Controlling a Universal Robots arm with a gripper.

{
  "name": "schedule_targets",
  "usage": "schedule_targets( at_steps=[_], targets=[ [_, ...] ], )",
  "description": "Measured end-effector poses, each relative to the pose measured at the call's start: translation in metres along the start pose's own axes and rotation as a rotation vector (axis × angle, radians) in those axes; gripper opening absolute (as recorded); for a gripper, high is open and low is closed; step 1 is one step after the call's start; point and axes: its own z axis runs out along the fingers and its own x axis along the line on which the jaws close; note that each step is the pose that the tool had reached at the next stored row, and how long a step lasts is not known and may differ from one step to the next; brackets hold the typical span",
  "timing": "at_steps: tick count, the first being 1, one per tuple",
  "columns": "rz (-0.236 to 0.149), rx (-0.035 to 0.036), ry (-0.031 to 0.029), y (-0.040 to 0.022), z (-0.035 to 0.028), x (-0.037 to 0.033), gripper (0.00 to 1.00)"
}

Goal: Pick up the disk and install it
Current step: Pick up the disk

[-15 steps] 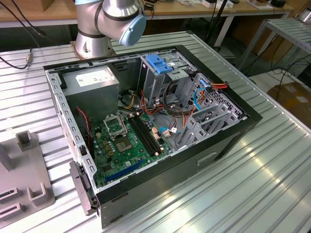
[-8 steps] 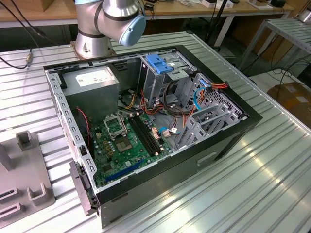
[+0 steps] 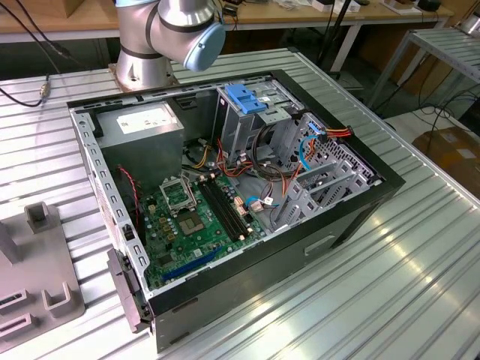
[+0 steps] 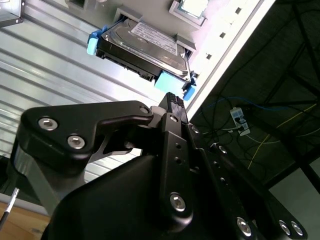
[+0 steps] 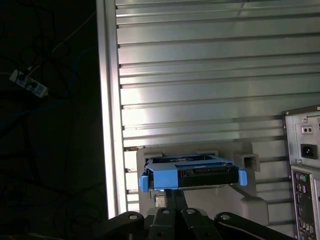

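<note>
Flat grey metal disk [image 4: 142,47] [image 5: 192,175] in bright blue carrier rail, seated in pale grey moulded holder [image 5: 250,165] on ribbed aluminium table [image 5: 200,75], near its edge. White top label, print unreadable. Black gripper [image 4: 172,99] [image 5: 175,195] just beside rail's end, fingers together; contact unclear.

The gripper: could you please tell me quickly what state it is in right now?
Gripper: fully shut, holding nothing; it is right by the disk, which lies in a grey holder.
</note>
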Motion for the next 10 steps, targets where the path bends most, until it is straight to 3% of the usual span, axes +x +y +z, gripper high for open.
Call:
schedule_targets(
  at_steps=[7,10],
  targets=[
    [-0.004,-0.0001,0.0002,0.0000,0.0000,0.0003,0.10],
    [-0.030,-0.0005,0.0012,0.0000,0.0000,0.0003,0.10]
  ],
)
